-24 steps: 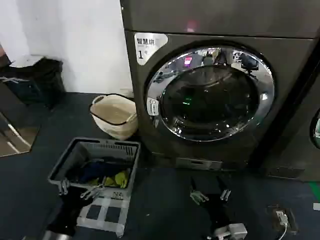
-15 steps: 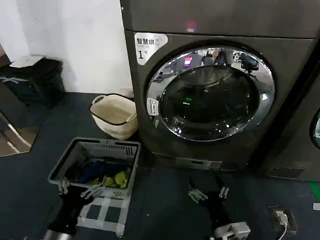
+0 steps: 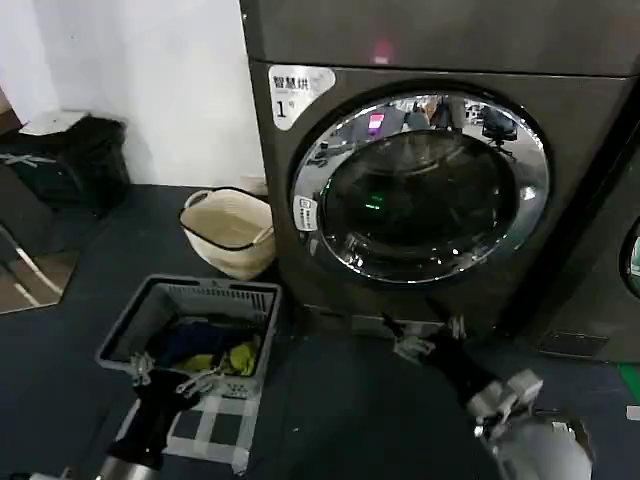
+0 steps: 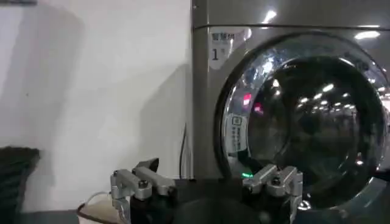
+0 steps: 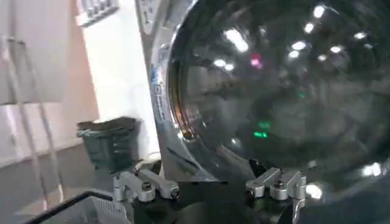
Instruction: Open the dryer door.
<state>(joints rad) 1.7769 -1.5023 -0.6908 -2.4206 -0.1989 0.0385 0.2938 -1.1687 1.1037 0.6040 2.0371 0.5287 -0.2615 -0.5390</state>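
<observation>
**Q:** Where is the dryer door, and is it open?

**A:** The dryer door sits shut on the dryer straight ahead of me, its chrome ring flush with the front.

**Q:** And your end effectors?

**A:** I have two. My right end effector reaches low toward the door's bottom edge, fingers spread, holding nothing; I judge it is lining up to reach the door. My left end effector hovers by the one grey basket, also spread and empty. One cream basket stands beside the dryer.

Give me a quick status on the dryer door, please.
Right gripper open, below the dryer door. Left gripper open, over the laundry basket. Door shut.
</observation>
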